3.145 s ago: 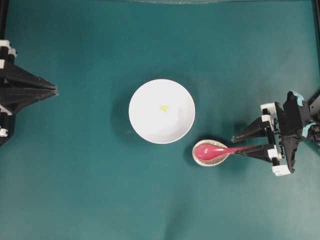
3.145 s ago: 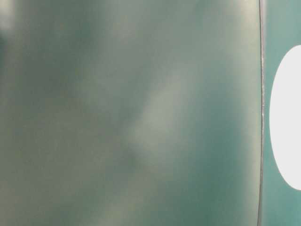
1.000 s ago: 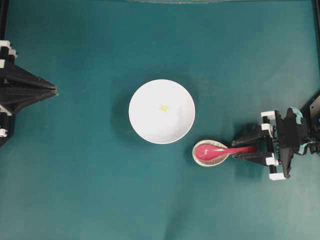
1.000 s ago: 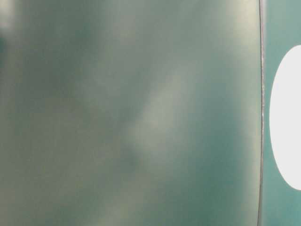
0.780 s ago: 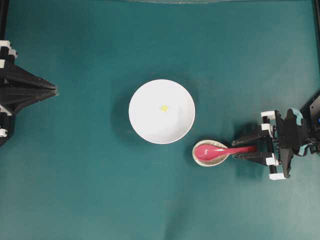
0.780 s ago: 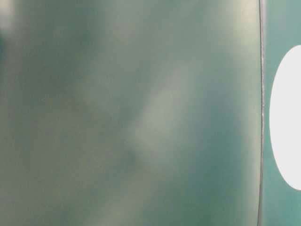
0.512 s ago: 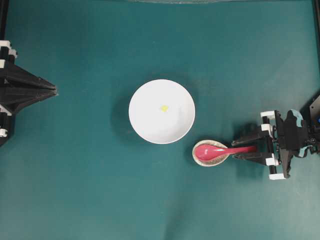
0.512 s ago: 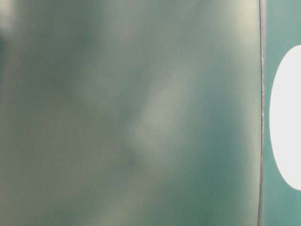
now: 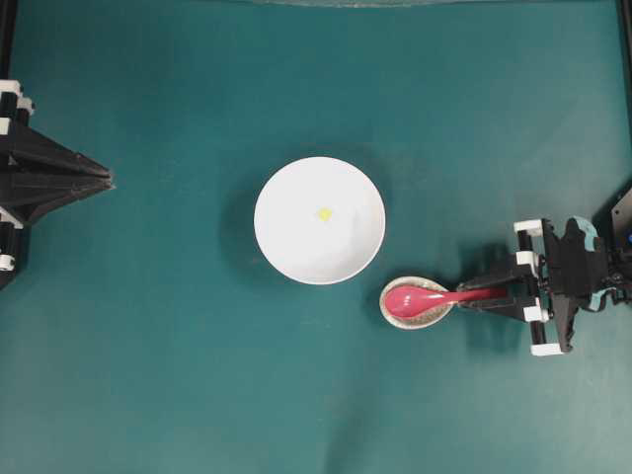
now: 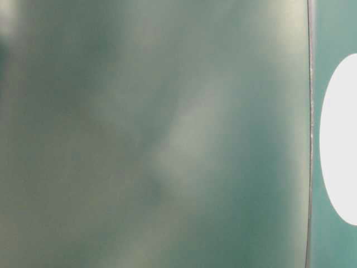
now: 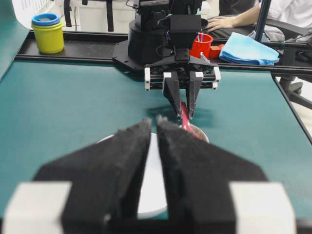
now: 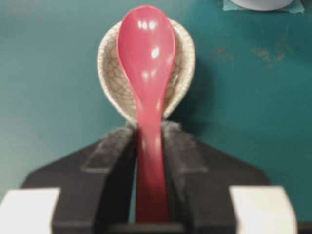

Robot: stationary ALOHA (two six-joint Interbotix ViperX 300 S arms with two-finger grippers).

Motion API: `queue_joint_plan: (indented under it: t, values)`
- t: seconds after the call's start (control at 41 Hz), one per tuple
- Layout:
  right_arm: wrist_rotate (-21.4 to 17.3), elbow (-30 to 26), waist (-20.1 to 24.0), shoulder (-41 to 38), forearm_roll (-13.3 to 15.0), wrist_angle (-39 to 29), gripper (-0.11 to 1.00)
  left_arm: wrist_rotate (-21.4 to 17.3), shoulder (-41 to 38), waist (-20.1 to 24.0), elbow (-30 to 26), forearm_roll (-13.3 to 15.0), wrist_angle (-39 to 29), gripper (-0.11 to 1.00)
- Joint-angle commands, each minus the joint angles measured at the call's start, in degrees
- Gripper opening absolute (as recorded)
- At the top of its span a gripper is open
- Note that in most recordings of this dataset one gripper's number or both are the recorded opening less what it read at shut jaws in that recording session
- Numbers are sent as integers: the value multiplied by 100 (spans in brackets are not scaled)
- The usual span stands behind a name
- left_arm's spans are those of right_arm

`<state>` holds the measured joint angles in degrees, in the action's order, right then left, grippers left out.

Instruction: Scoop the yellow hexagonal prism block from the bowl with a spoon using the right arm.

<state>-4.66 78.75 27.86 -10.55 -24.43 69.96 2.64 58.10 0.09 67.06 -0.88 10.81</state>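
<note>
One white bowl (image 9: 319, 220) sits mid-worktop (image 9: 178, 375) with one tiny yellow block (image 9: 323, 212) inside, nothing blocking it. Just beside it, one red spoon (image 12: 146, 63) lies in a speckled spoon rest (image 12: 109, 78), handle pinched by the right end effector (image 12: 149, 146). The left end effector (image 11: 153, 127) is parked well apart, pads together.

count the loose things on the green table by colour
white: 1, large round white bowl
yellow: 1, tiny yellow block inside the bowl
pink-red: 1, glossy pink-red spoon
beige: 1, speckled beige oval spoon rest
total: 4
</note>
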Motion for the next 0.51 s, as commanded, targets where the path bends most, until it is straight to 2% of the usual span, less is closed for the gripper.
queue_joint_plan:
  t: [0.0, 0.244, 0.488]
  values:
    - [-9, 9, 35, 237, -18, 35, 24, 9, -44, 9, -176, 9, 18, 14]
    - [9, 114, 9, 949, -18, -53, 24, 9, -35, 9, -176, 9, 9, 14]
    - [62, 44, -220, 1846, -18, -932, 24, 9, -18, 9, -176, 9, -9, 14]
